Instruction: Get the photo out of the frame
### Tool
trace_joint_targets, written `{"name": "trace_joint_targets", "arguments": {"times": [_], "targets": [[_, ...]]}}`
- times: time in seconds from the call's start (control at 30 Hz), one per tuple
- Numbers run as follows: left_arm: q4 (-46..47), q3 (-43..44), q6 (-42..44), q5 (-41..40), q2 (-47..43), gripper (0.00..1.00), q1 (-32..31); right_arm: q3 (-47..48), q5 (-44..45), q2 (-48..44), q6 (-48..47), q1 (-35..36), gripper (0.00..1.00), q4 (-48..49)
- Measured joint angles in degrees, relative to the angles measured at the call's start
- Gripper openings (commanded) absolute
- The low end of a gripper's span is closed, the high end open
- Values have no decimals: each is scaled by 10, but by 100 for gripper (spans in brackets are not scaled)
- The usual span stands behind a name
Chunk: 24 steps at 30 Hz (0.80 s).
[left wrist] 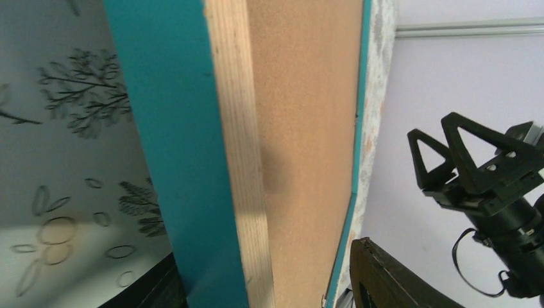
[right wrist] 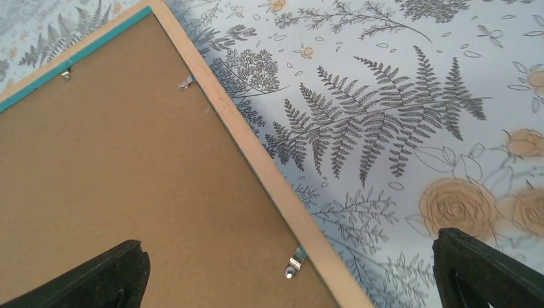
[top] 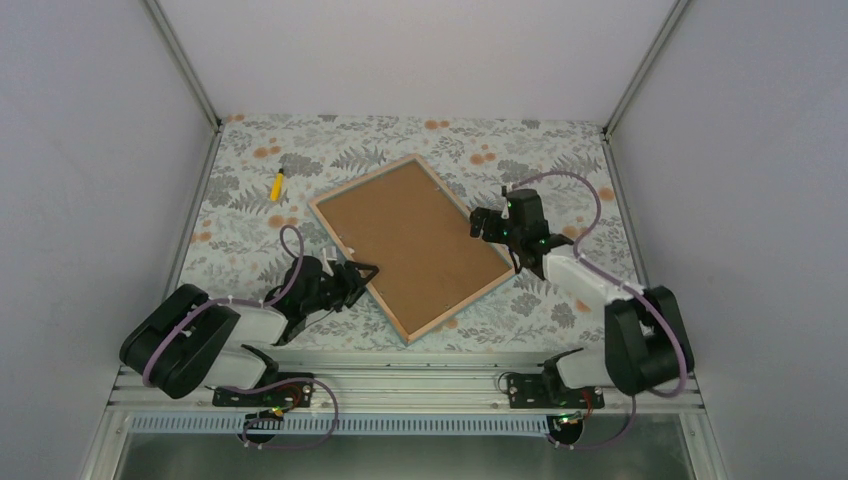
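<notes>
The frame (top: 460,305) lies face down at the centre of the floral table (top: 560,160). Its brown backing board (top: 410,240) faces up and is held by metal tabs (right wrist: 294,263), so the photo is hidden from view. The left gripper (top: 360,275) sits at the frame's near-left edge with its jaws half spread and the turquoise rim between them, but firm clamping cannot be confirmed. The right gripper (top: 485,225) hangs over the frame's right edge, jaws spread wide and holding nothing.
</notes>
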Motion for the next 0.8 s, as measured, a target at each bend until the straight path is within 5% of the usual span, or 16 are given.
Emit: {"name": "trace_joint_targets", "arguments": {"times": [0.37,0.8], "targets": [[-113,30,65,-1,-6,59,8,58,-101,140,-61,-36,100,-3],[-297,138,181,-46,4,70,9,6,-183,113,-74,-36,100,-21]]}}
